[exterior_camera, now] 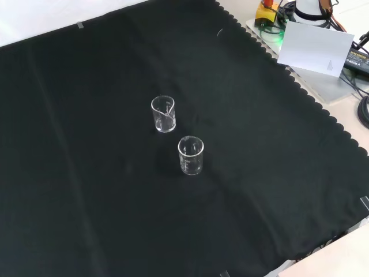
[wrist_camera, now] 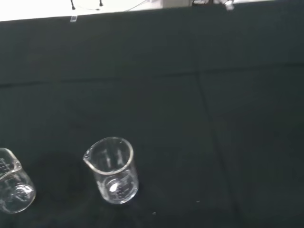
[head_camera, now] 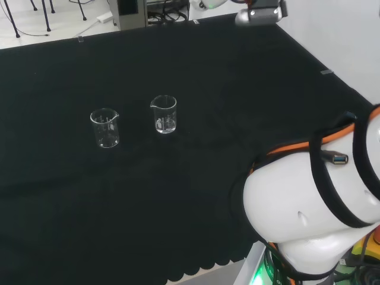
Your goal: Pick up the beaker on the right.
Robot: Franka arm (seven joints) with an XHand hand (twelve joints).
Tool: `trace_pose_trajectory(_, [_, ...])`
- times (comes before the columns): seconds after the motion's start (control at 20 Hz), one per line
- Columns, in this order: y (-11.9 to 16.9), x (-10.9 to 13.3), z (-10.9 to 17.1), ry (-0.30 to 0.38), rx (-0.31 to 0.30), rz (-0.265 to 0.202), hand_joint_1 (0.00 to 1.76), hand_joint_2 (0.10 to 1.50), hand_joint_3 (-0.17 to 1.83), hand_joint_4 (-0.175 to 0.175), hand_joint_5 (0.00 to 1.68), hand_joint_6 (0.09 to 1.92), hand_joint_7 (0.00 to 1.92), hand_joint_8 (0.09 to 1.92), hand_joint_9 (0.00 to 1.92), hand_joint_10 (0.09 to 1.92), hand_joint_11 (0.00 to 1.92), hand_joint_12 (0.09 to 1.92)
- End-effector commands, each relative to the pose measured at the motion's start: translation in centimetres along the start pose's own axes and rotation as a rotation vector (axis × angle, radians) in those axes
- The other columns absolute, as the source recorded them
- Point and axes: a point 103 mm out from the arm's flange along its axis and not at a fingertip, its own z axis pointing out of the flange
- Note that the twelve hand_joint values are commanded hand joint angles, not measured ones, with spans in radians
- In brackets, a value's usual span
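From my remote seat, nearest in the head view is the white, rounded arm link [head_camera: 309, 208] with its orange and black cable, bulking at about four o'clock. I judge the arm is on the move, with the hand still high above the table. I see part of the hand at the top of the head view, but I cannot tell how its fingers stand.

Past the link lies the black cloth bench cover [head_camera: 196, 196], and on it two small clear glass beakers stand upright, near each other but apart, each with printed graduations and apparently empty. In the head view the left clear glass beaker [head_camera: 105, 127] sits at about nine o'clock of its neighbour. The target, the right clear glass beaker [head_camera: 164, 114], stands left of centre on the cloth; in the front view [exterior_camera: 164, 113] it is at about eleven o'clock of the other [exterior_camera: 191, 155].

Its spout points to about nine o'clock in the head view. In the wrist view [wrist_camera: 112, 168] its rim is round and its wall straight and transparent. I judge it slippery to hold.
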Motion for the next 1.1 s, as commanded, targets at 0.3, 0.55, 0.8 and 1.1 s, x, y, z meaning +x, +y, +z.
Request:
trace_pose_trajectory(0.3, [5.4,1.4,6.9,0.11,0.032,-0.097,0.53,1.03,0.3,-0.012,0.28,0.09,0.18,0.51,0.24,0.68,0.0,1.14])
trace_pose_trajectory(0.55, [7.1,2.2,9.5,0.147,0.045,-0.171,0.72,0.8,0.5,-0.01,0.31,0.09,0.21,0.53,0.26,0.67,0.0,1.13])
trace_pose_trajectory(0.8, [8.5,2.2,12.1,0.199,0.08,-0.203,0.79,0.68,0.64,-0.009,0.31,0.09,0.22,0.53,0.26,0.67,0.0,1.12])
trace_pose_trajectory(1.1, [10.1,1.6,15.2,0.273,0.117,-0.256,0.8,0.64,0.67,-0.002,0.3,0.09,0.18,0.52,0.26,0.67,0.0,1.12])
